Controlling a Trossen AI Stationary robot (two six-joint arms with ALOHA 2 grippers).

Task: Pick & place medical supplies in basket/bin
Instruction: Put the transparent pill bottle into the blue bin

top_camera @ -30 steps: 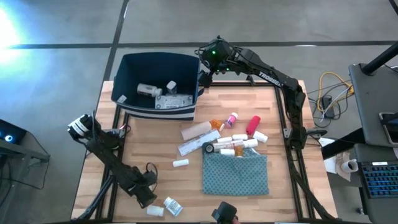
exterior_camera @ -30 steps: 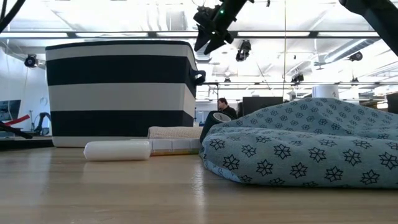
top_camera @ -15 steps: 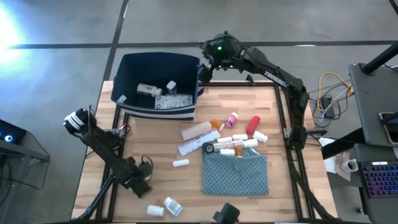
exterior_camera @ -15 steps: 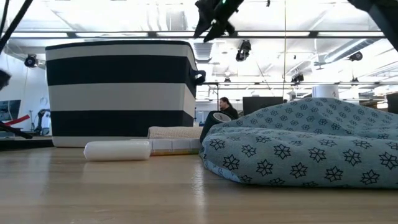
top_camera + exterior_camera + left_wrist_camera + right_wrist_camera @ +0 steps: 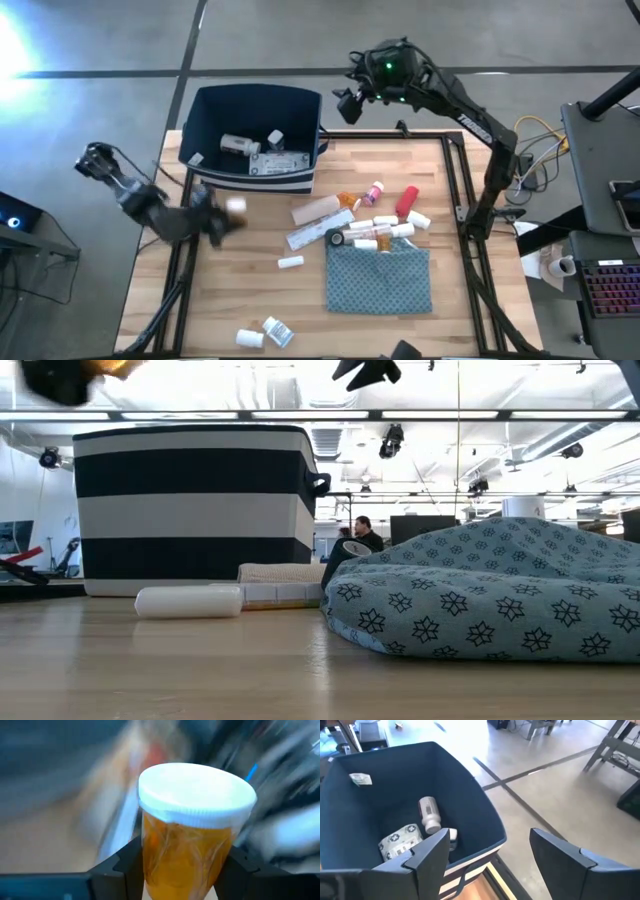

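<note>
My left gripper hangs blurred over the table's left side, just in front of the basket/bin, and is shut on an orange vial with a white cap. The dark navy bin stands at the far left with a white bottle, a box and packets inside. My right gripper is open with nothing between its fingers, high above the bin's far right corner. More medical supplies lie in a heap mid-table. My left gripper pinches the vial's orange body below the white cap, one dark finger on each side. The vial stands out beyond the fingers, cap end away from them. It is lifted clear of the table.
A teal patterned cloth lies in front of the heap. A small white bottle lies alone mid-table, and two more small items sit near the front edge. A person shows far off in the room.
My left gripper has risen from the table's front left and swung toward the far edge and the bin, tipping from pointing down to nearly level. My right gripper has risen and drawn toward the table's right, away from the bin's corner.
</note>
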